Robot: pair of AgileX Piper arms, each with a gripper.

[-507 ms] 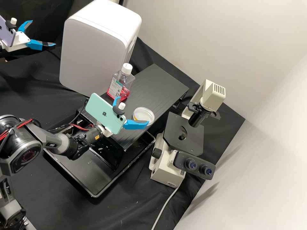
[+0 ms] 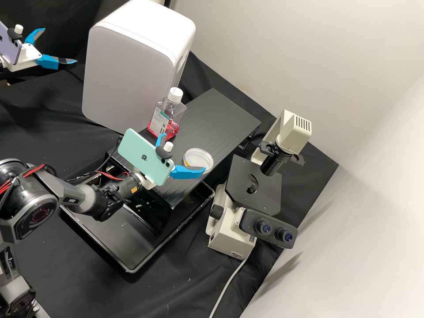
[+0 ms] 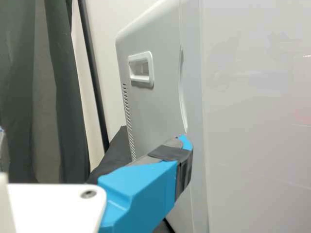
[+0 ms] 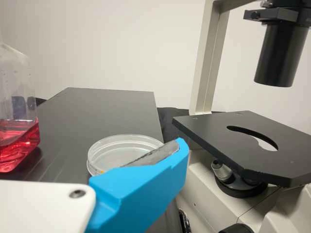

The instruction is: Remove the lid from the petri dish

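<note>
Black cloth covers the tabletop (image 2: pixel 53 110). A white cabinet (image 2: pixel 137 62) stands at 11 o'clock in the high view. A microscope (image 2: pixel 256 194) stands at 4 o'clock, just beside a black raised platform (image 2: pixel 216 115) at centre. The platform stands over a black tray (image 2: pixel 119 238), which extends toward 7 o'clock. A flask (image 2: pixel 167 115) with a white cap and red liquid stands upright on the platform, near the cabinet.

The right hand (image 2: pixel 183 152) hangs over the platform edge nearest the camera, fingers spread and holding nothing. Its lower finger lies along the 7 o'clock rim of the petri dish (image 2: pixel 198 159); contact cannot be confirmed. The left hand (image 2: pixel 59 45) is at 10 o'clock, beside the cabinet and well apart from the dish, fingers spread and holding nothing.

The petri dish sits on the platform at 4 o'clock from the flask, with the lid (image 4: pixel 124 151) on.
</note>
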